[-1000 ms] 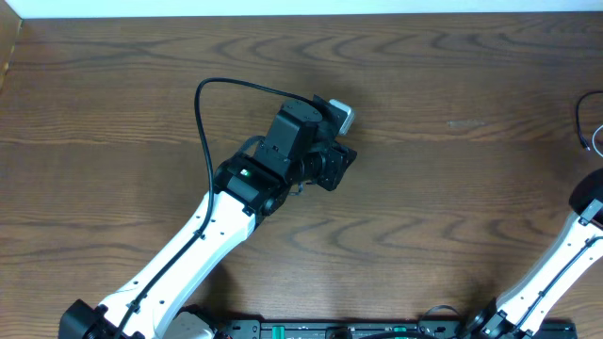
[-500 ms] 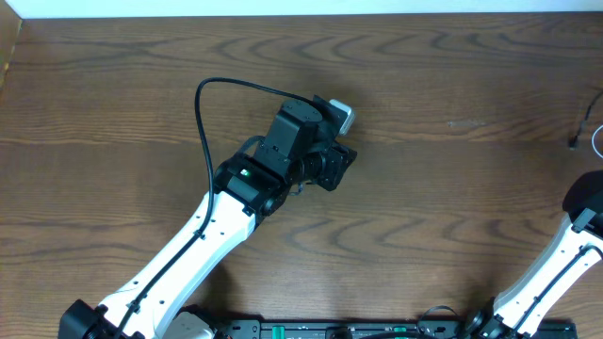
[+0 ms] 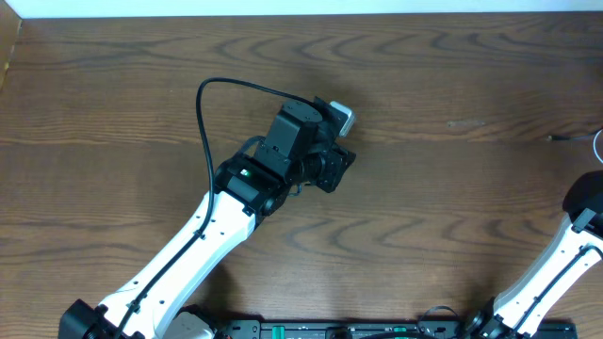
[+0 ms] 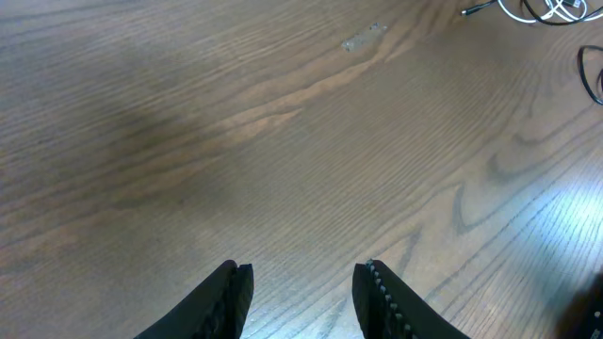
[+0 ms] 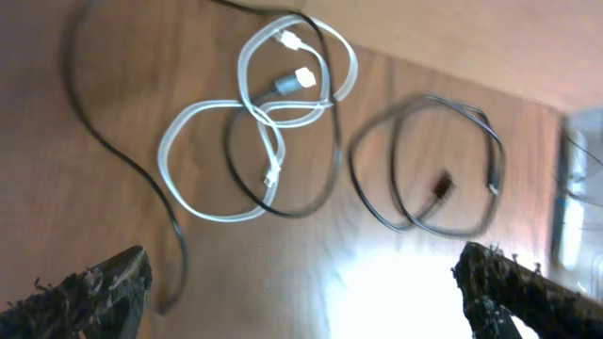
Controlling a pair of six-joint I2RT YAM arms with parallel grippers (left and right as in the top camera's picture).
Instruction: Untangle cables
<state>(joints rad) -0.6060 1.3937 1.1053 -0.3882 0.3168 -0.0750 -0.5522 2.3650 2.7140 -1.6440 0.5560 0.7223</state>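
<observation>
Both the white cable (image 5: 352, 68) and the black cable (image 5: 283, 213) are lying interlaced on the surface (image 4: 283, 141) under the right pincer (image 5: 301, 282), which is hanging wide apart. They are probably light, limp and slippery, so an outer white loop is offering the cleanest pinch. The left pincer (image 4: 301, 282) is hovering half-apart, empty.

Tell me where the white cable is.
The white cable lies upper centre in the right wrist view, crossing the black cable, left of a separate dark coil.
</observation>
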